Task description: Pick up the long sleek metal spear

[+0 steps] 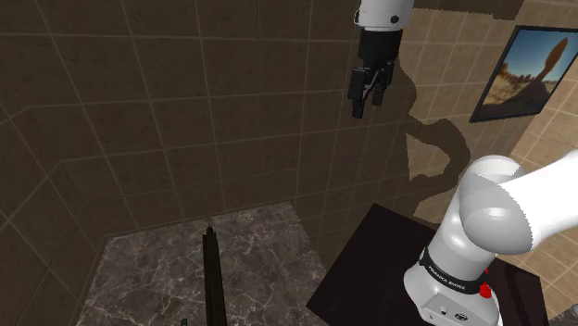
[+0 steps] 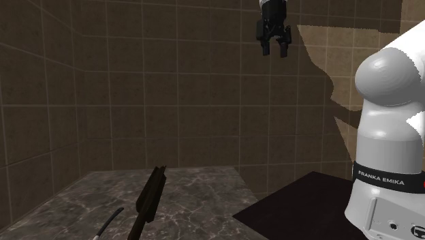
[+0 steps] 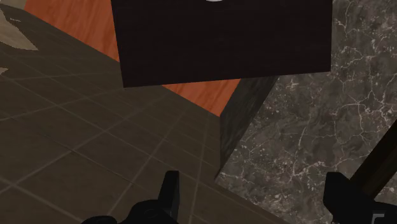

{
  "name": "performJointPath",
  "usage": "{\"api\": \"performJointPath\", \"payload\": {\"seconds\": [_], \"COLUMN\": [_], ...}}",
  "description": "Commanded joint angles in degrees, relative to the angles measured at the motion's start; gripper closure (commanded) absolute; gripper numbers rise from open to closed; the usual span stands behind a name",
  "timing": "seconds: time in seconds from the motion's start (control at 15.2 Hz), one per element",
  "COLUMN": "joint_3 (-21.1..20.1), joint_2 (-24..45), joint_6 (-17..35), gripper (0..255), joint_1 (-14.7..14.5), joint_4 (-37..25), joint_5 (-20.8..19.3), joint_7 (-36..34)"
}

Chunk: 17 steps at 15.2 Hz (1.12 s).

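1. Spread wide and clasping nothing, the pincer (image 1: 368, 106) (image 2: 275, 52) hangs high in front of the brown tiled wall (image 1: 185, 111). In the wrist view its two black fingers (image 3: 170, 194) stand far apart.
2. To one side of it, the white arm (image 1: 505, 208) rises from the black stand (image 1: 370, 264) (image 3: 222, 38), which sits near one side edge of the marble countertop (image 1: 269, 250) (image 2: 204, 191) (image 3: 305, 127).
3. Well below the pincer and apart from it, the long dark spear (image 1: 213, 278) (image 2: 150, 198) lies flat on the countertop. One end is close to the back edge at the wall, and the shaft runs toward the front edge, roughly midway between the side edges.
4. In the wrist view a dark shaft (image 3: 382, 165) crosses the marble just beyond one finger; it is probably the spear.
5. A thin curved dark thing (image 2: 109, 221) lies beside the spear; what it is I cannot tell.
6. On the lighter wall hangs a framed picture (image 1: 528, 69).
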<state>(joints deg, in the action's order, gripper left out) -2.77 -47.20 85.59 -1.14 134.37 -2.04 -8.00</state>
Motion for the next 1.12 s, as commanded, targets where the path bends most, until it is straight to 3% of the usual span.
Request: {"api": "performJointPath", "payload": {"seconds": [0.0, 0.53, 1.06], "joint_3": [0.0, -8.1, -17.3], "joint_2": [0.0, 2.0, 10.7], "joint_6": [0.0, 11.5, 25.3], "gripper": [0, 0, 0], "joint_1": [0.0, -1.4, -2.6], "joint_4": [0.0, 9.3, 13.5], "joint_5": [0.0, 7.1, 13.3], "joint_7": [0.0, -11.9, -23.5]}}
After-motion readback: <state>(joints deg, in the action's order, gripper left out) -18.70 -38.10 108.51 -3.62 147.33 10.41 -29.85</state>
